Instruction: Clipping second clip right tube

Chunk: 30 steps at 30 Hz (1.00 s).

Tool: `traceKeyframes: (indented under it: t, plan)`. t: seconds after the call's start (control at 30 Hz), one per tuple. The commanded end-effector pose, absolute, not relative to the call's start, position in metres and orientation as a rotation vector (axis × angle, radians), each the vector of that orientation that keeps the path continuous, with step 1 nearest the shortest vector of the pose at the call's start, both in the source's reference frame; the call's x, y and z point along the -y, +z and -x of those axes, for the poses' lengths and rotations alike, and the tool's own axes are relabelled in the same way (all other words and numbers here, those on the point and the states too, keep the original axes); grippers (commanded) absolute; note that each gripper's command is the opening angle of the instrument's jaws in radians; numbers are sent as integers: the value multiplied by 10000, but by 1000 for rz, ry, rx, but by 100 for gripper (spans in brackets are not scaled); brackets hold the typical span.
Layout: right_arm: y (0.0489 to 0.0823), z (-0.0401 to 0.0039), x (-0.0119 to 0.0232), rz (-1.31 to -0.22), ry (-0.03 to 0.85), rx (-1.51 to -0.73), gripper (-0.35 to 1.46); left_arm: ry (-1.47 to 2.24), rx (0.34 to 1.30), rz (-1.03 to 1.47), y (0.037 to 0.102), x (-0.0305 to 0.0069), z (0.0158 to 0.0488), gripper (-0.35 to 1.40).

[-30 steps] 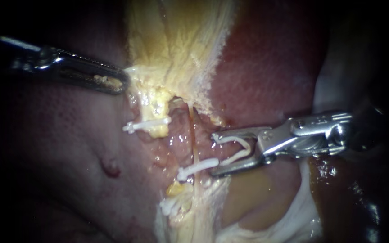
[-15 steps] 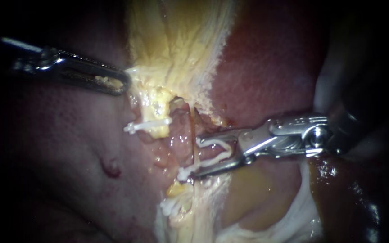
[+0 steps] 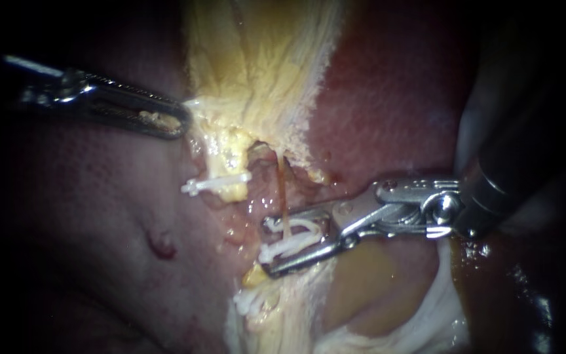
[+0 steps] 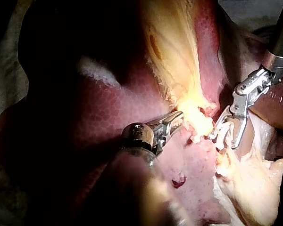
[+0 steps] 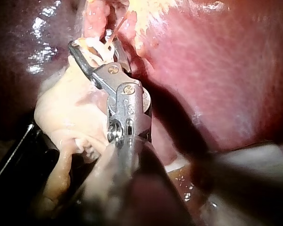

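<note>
- White plastic clip (image 3: 294, 227), its legs spread, sits loaded in the pincer of the right instrument (image 3: 268, 247). Both halves of the pincer bear on the clip and stand well apart.
- The right tube (image 3: 281, 196), a thin orange-brown strand, runs from the yellow tissue (image 3: 257, 65) toward the near side. It passes between the legs of the loaded clip.
- Just nearer on the same tube sits a closed clip (image 3: 278, 251). It lies against the near half of the right pincer.
- To the left, well apart from the right pincer, a third clip (image 3: 216, 181) crosses the left tube (image 3: 229, 164), a pale yellow stump.
- Nearer still, a white clip cluster (image 3: 249, 301) lies at the edge of the yellow tissue.
- The left instrument (image 3: 177, 123) comes in from the far left. Its pincer is closed on the left edge of the yellow tissue; the left wrist view (image 4: 179, 117) shows the tip buried in that bright tissue.
- Dark red liver (image 3: 388, 98) lies on both sides of the yellow band.
- In the right wrist view the right instrument (image 5: 92, 42) reaches ahead over pale tissue, the clip white between its pincer halves.
</note>
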<state>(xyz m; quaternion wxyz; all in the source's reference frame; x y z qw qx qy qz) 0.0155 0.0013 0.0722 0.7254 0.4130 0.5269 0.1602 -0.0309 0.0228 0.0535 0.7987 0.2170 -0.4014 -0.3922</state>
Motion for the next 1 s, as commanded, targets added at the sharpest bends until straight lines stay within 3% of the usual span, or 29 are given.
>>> traceKeyframes:
  t: [0.03, 0.43, 0.67, 1.0]
  plan:
    - [718, -155, -13, -925, 360, -1174, 48, -842, 861, -466, 535, -228, 309, -35]
    - [688, -162, -7, -1018, 357, -1265, 48, -841, 861, -466, 536, -228, 309, -35]
    - [683, -163, -6, -1030, 355, -1269, 46, -841, 861, -466, 537, -229, 309, -35]
    - [684, -154, -5, -1033, 351, -1269, 25, -841, 861, -466, 537, -229, 309, -35]
